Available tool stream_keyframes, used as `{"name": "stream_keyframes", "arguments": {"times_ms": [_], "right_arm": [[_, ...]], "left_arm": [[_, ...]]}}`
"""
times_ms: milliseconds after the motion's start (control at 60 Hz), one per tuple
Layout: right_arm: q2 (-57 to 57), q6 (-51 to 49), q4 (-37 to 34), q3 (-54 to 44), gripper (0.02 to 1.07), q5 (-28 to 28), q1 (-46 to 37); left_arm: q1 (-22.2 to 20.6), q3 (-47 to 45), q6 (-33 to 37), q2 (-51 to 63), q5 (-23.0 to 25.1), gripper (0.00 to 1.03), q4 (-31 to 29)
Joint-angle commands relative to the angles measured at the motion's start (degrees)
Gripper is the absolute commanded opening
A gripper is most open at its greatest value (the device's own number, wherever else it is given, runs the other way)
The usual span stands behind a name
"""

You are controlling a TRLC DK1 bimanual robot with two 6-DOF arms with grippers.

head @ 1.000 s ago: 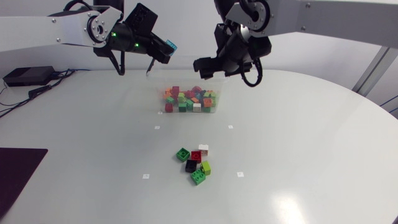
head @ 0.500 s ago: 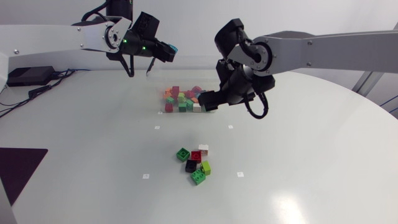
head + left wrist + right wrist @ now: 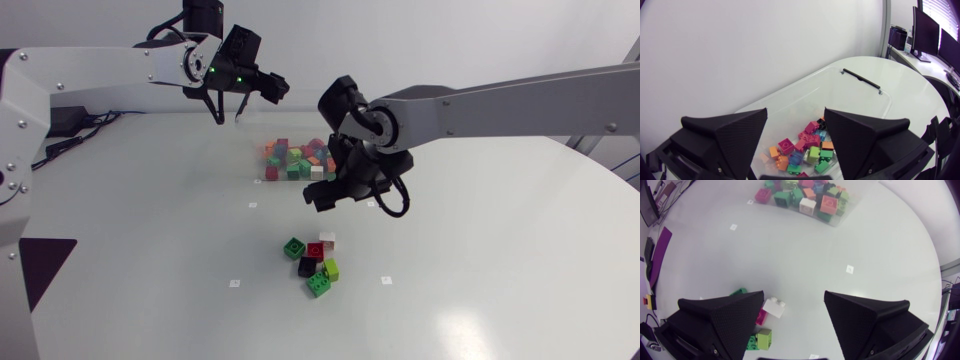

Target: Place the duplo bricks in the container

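Right end effector, fingers apart and empty, hangs over the surface between the clear container and loose bricks: green, red, white, black, lime. Left end effector, likewise apart, hovers above the brick-filled container.

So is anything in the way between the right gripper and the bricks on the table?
No, nothing I can see. The right gripper hangs open over the table, between the container and the loose bricks. Only bare table lies between it and the pile, and between the pile and the container.
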Motion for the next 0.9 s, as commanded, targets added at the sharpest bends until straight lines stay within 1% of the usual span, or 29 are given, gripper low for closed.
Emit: {"name": "stream_keyframes", "arguments": {"times_ms": [0, 150, 433, 500, 600, 717, 883], "right_arm": [[2.60, 2.30, -2.42, 0.15, 0.89, -0.30, 0.99], [6.03, 5.56, -8.31, 3.23, 0.89, -2.41, 1.69], [11.65, 9.51, -13.76, 10.26, 0.89, -4.34, 3.71], [13.24, 11.71, -15.34, 12.19, 0.89, -4.34, 3.71], [15.43, 13.64, -17.10, 13.86, 0.89, -4.51, 3.28], [17.10, 15.93, -17.89, 15.00, 0.89, -4.60, 2.57], [19.21, 17.68, -19.30, 17.46, 0.89, -6.10, 2.57]], "left_arm": [[0.49, -0.33, -1.84, -1.72, -0.39, 0.99, -0.03], [0.93, -4.46, -1.84, -6.73, -0.39, 0.99, -0.12], [2.42, -15.27, -1.40, -17.54, -0.39, 0.99, -0.03], [3.12, -17.91, -1.57, -20.00, -0.39, 0.99, -0.03], [3.30, -22.57, -1.40, -24.13, -0.39, 0.99, 0.67], [3.39, -26.35, -1.22, -27.83, -0.48, 0.99, 0.94], [3.39, -30.92, -1.22, -32.31, -0.74, 0.99, 1.46]]}}
